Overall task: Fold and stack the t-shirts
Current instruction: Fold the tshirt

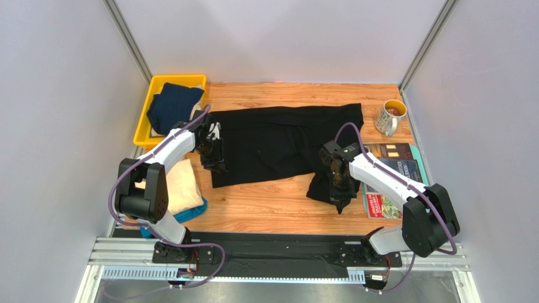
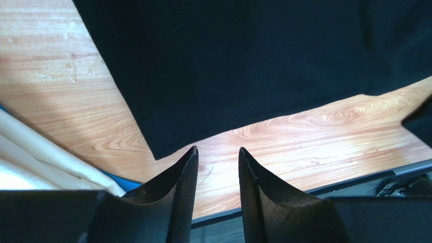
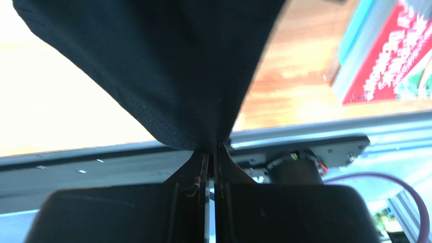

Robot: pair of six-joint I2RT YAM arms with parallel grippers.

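Seen from above, the large plain black cloth t-shirt [image 1: 278, 142] lies spread across the middle of the wooden bench [image 1: 266, 202], with its right end bunched toward the near right. The right gripper [image 1: 338, 189] sits at that bunch and the left gripper [image 1: 212, 156] hangs over the shirt's left edge. A dark navy cloth shirt [image 1: 172, 106] lies in the yellow plastic bin [image 1: 142, 129] at the far left corner. A folded cream cloth shirt [image 1: 183, 186] rests on a teal-blue shirt [image 1: 195, 212] at the near left edge.

The left wrist view shows its fingers [image 2: 182, 172] parted with nothing between them, over bare wood just beside the black shirt's near corner.

In the right wrist view the jaws are pinched tight on a fold of black hem, and the cloth fans out from them.

For a clean fold, the left gripper should probably take its own corner first (one held end alone tends to drag the cloth askew). Both ends could then travel together with the hem kept taut.
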